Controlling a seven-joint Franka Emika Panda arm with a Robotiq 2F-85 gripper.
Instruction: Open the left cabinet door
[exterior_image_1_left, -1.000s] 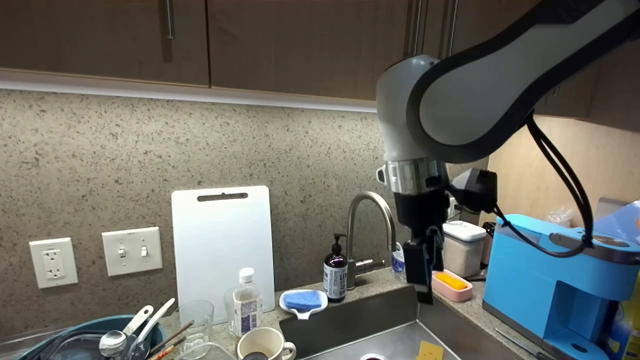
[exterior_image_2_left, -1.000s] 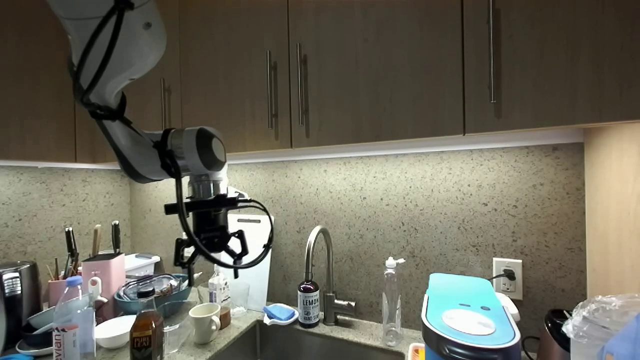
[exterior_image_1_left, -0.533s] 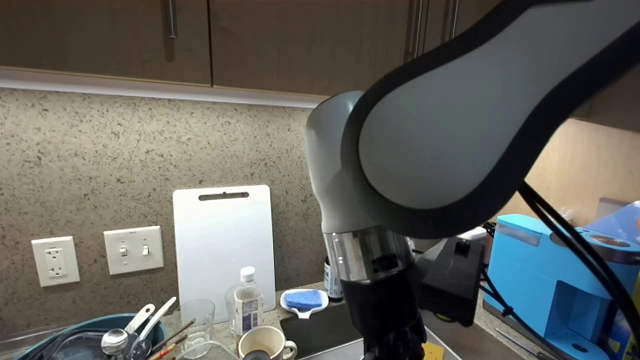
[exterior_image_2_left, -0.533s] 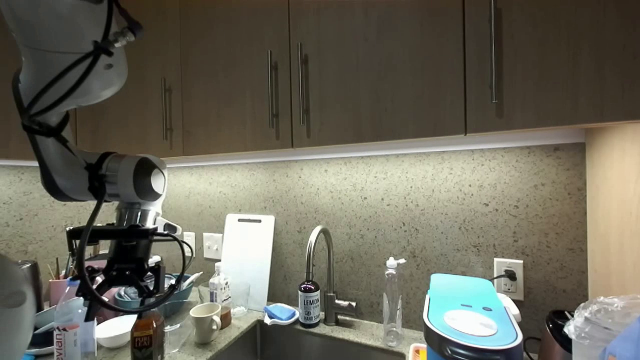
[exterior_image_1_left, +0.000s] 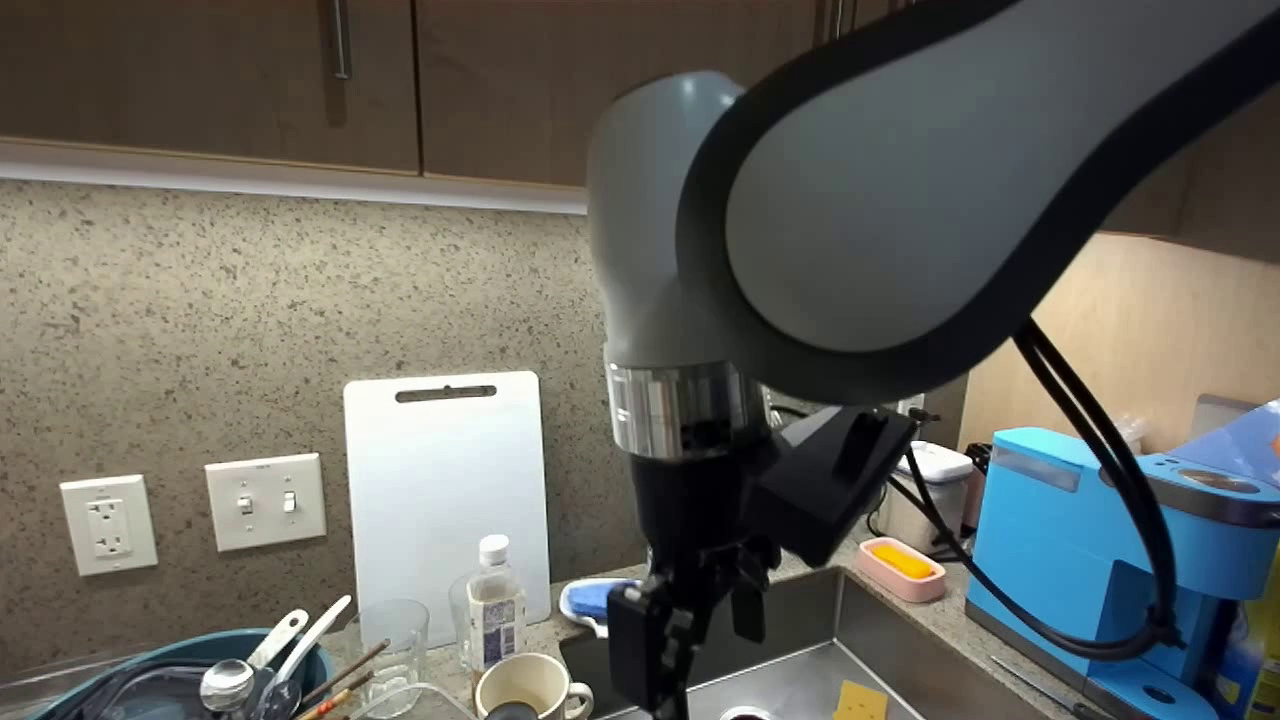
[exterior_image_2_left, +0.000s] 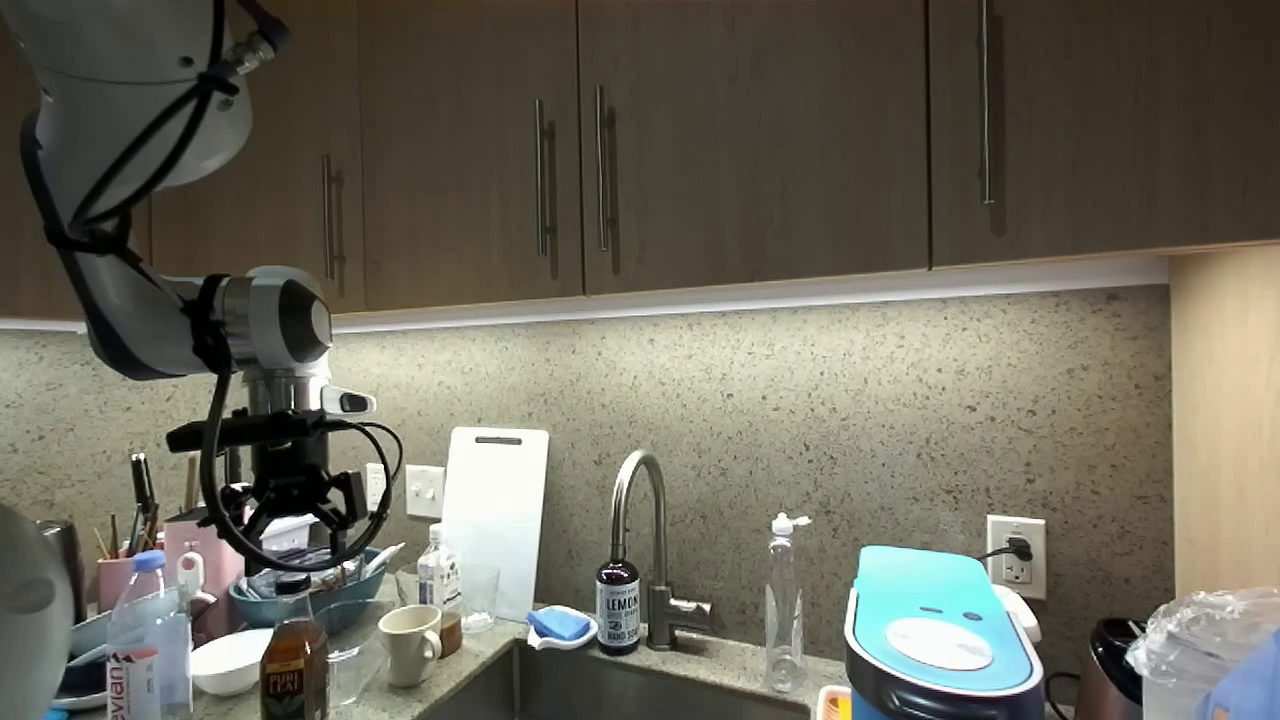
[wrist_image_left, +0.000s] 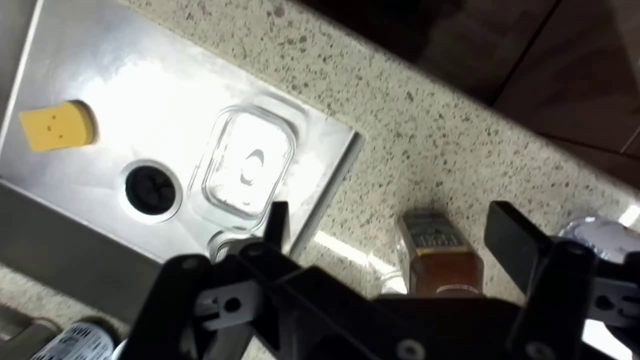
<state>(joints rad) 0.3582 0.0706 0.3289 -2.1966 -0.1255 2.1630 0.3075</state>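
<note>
Dark-brown wall-cabinet doors run along the top of both exterior views, all flush and shut. The leftmost door with a handle in an exterior view (exterior_image_1_left: 200, 80) has a slim metal bar handle (exterior_image_1_left: 340, 40) near its right edge. The same door appears partly behind the arm in an exterior view (exterior_image_2_left: 285, 190). The doors look alike; I cannot tell for certain which is the left cabinet door. My gripper points down, below and apart from the doors, in both exterior views (exterior_image_1_left: 700, 660) (exterior_image_2_left: 293, 550). In the wrist view its fingers (wrist_image_left: 390, 220) are wide apart, touching nothing.
A tea bottle (wrist_image_left: 442, 260) stands on the counter below the gripper. The sink (wrist_image_left: 100, 100) with a glass container (wrist_image_left: 245, 165) lies beside it. The faucet (exterior_image_2_left: 655, 520), soap bottle (exterior_image_2_left: 617, 605), cutting board (exterior_image_1_left: 445, 480), mug (exterior_image_1_left: 530, 685) and blue machine (exterior_image_1_left: 1060, 540) stand around.
The arm has swung leftward in both exterior views, dipping low half a second ago and rising a little since. It looks larger in an exterior view. The cabinet doors have not moved.
</note>
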